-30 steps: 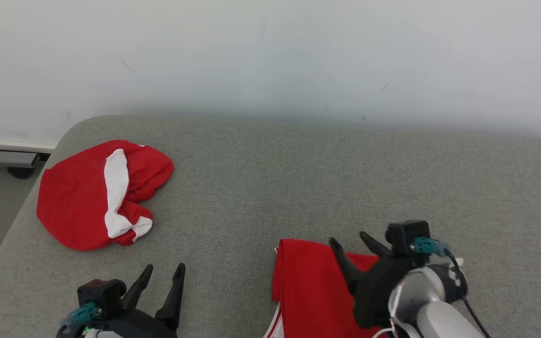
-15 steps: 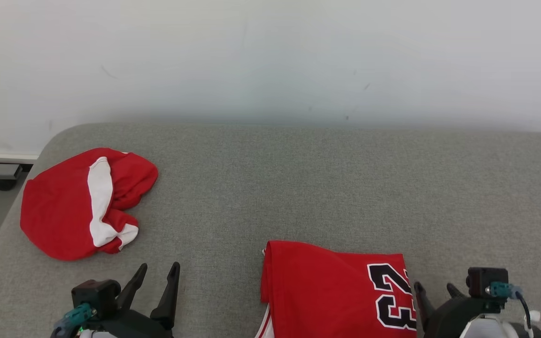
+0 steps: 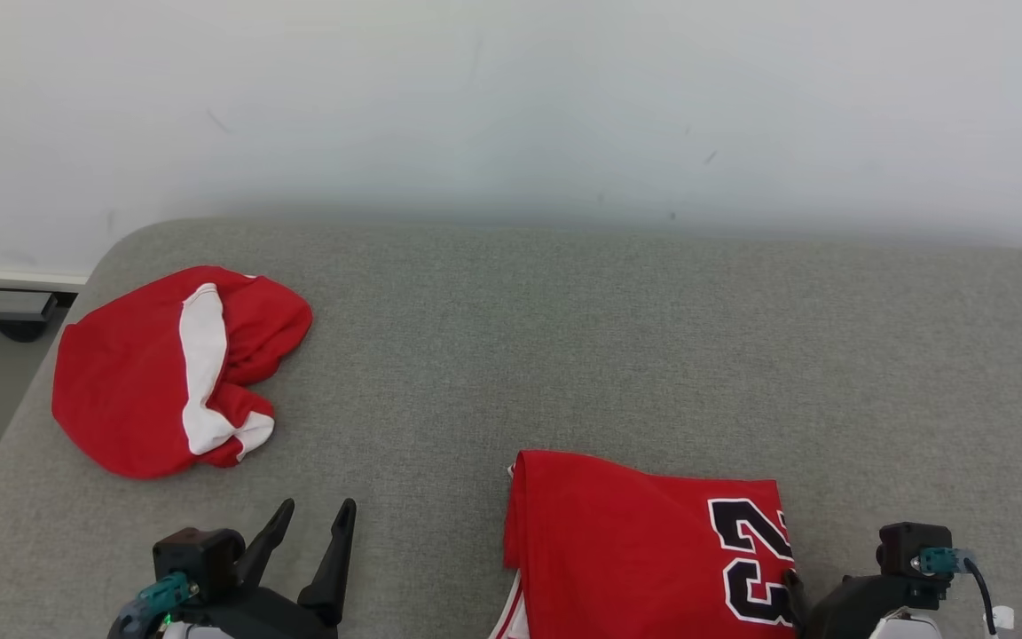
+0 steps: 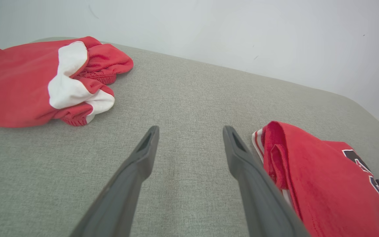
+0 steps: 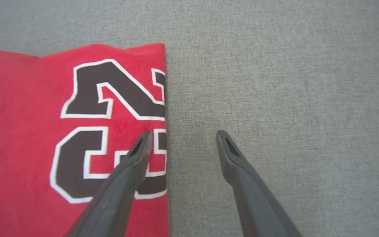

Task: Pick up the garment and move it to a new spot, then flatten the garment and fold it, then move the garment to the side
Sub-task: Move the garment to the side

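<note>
Jaws apart; jersey partly offscreen.

Soft, even light falls across a grey cushioned surface, bright and evenly exposed.

The head view is sharp, and the white wall darkens to a dim band where it meets the surface. Shadows are faint: a thin dark edge under the crumpled red garment and along the folded jersey. In the wrist views the fabric weave is crisp at mid-distance. The left gripper has dark fingers that soften close to the lens, and wide-angle distortion bows the surface's far rim.
</note>
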Controlling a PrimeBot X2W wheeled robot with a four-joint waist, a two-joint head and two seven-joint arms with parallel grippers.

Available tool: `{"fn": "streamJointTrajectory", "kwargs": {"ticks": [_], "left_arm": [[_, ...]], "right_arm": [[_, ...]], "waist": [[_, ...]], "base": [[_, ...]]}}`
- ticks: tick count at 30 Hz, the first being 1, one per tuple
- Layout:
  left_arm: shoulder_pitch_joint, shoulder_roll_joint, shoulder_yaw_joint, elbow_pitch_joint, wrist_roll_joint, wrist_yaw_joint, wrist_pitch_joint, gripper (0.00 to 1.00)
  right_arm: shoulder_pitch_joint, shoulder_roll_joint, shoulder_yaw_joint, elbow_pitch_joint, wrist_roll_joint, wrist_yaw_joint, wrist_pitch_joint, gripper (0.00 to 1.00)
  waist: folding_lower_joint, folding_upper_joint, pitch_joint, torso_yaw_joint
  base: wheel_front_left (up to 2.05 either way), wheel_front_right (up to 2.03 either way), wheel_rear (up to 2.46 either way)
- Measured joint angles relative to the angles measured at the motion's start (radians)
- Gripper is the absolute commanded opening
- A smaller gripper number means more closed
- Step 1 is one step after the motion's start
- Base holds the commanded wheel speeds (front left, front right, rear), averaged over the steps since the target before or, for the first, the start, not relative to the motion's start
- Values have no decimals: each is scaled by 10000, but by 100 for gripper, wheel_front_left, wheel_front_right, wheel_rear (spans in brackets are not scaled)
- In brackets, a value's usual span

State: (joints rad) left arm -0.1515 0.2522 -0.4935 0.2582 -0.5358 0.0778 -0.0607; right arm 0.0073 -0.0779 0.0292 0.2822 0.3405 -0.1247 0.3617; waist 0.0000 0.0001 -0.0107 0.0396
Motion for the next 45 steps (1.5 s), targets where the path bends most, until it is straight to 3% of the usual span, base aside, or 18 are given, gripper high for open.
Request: {"fn": "streamJointTrajectory", "kwargs": {"ticks": [18,21,22,28,35,45], "left_arm": [[-2,31,13,-59,0,4,117,100],[-5,33,23,-136,0,10,128,100],[-7,35,31,-148,0,10,130,100],[-219,29,36,-153,0,10,163,100],[-252,19,38,-136,-2,10,163,100],[-252,58,174,-121,-4,12,157,100]], "right_arm": [[-199,174,198,479,10,0,698,99],[-358,190,109,621,23,0,779,49],[-475,190,102,667,73,0,819,38],[-1096,188,63,1043,326,4,1158,1],[-1442,-259,249,1220,150,226,1346,0],[-2190,-2452,117,905,-454,1085,1728,0]], "waist": [[-1,0,82,240],[0,0,170,247],[0,0,203,247],[0,-1,370,271],[0,0,421,341],[1,0,447,312]], "base": [[0,0,0],[0,0,0],[0,0,0],[0,0,0],[0,0,0],[0,0,0]]}}
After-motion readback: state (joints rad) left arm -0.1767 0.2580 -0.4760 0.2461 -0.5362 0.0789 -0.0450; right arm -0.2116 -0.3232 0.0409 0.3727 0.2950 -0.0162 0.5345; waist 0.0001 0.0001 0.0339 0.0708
